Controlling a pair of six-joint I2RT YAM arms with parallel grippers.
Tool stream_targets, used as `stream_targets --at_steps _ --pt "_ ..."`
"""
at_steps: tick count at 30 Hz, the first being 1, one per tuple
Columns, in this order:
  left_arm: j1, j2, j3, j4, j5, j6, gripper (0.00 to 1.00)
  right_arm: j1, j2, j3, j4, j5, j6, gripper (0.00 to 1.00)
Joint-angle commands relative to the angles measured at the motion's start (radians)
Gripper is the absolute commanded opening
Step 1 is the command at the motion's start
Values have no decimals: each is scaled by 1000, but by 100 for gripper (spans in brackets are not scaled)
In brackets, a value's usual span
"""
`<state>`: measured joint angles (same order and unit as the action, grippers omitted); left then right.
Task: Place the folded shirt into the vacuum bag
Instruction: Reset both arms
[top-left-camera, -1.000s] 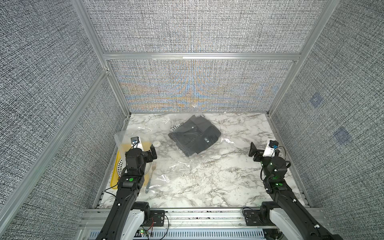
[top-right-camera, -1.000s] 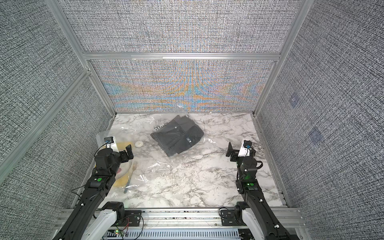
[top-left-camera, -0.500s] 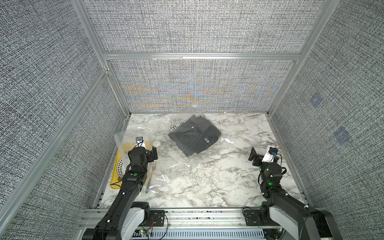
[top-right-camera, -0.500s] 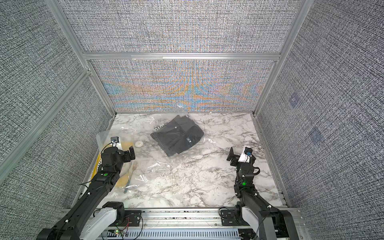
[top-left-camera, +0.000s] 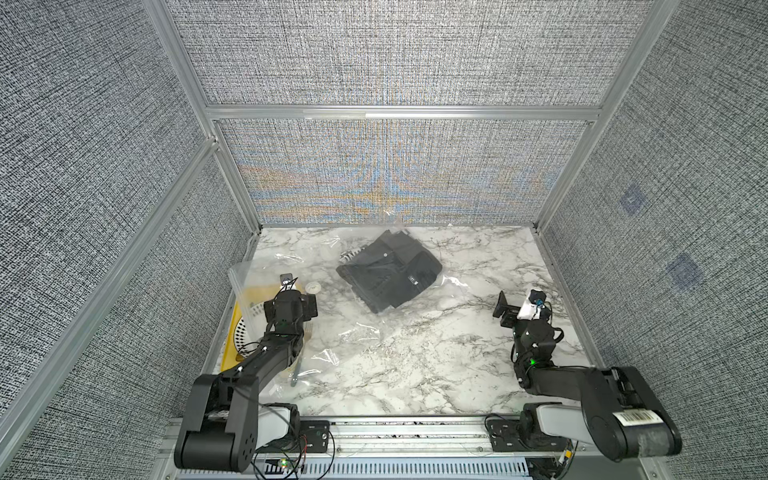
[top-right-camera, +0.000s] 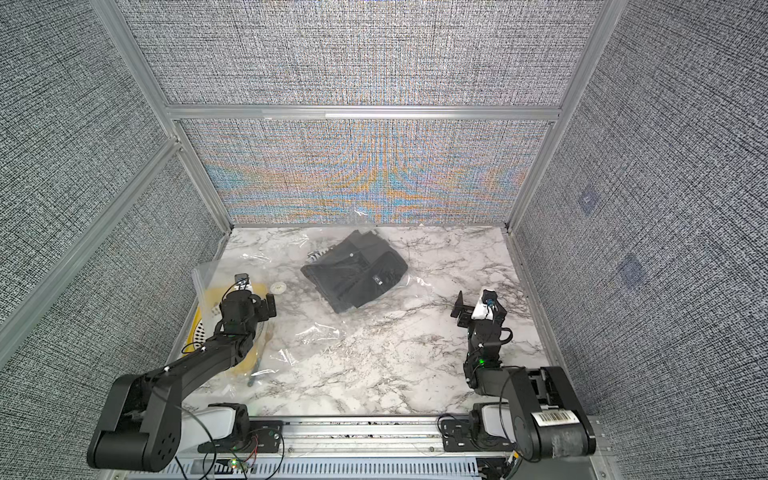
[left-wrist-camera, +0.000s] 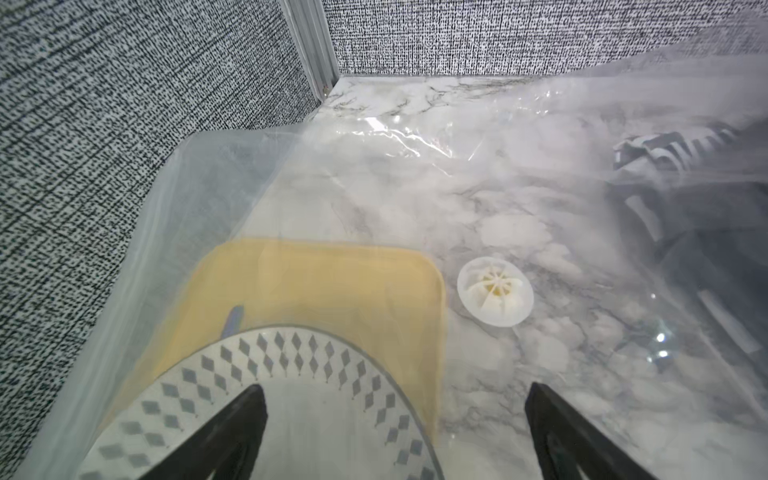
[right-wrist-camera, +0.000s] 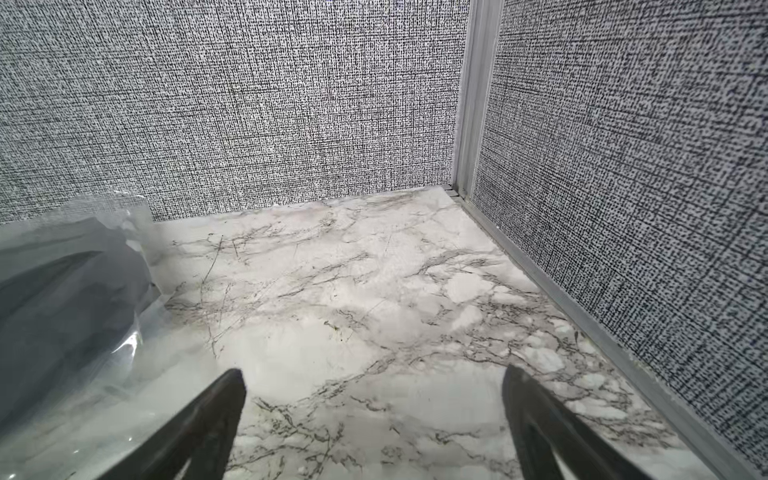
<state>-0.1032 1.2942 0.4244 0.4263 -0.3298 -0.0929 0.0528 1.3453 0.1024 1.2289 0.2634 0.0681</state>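
In both top views the folded shirt lay at the back of the bench, under the clear plastic of the vacuum bag. The shirt looked soft and floppy. The slippery bag seemed best pinched at an edge.

In the left wrist view the left fingers stood wide apart, holding nothing.

In the right wrist view the right fingers did the same.

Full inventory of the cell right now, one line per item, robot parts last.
table: one, white-grey marble
walls: three, grey fabric
vacuum bag: one, clear, spread over the table's left and middle
folded shirt: one, black, far middle, seen through bag plastic
valve: one, white, on the bag, left of the shirt
mat: one, yellow, left edge, under the bag
plate: one, white with grey diamonds, on the mat
utensils: at least two, one right of the plate, kind unclear, and a blue-grey handle behind the plate
left hand: one, black, open, above the plate's edge
right hand: one, black, open, above bare table
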Motion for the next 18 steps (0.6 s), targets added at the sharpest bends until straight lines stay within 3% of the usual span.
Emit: stream_targets --at_steps 1,9,18 --pt "0 59 43 103 -7 29 100 2 65 50 51 23 -32 99" --pt "-2 120 -52 350 -8 53 100 72 158 32 176 64 -106 99" --pt "-2 212 -15 369 80 87 100 43 173 90 80 48 -72 99"
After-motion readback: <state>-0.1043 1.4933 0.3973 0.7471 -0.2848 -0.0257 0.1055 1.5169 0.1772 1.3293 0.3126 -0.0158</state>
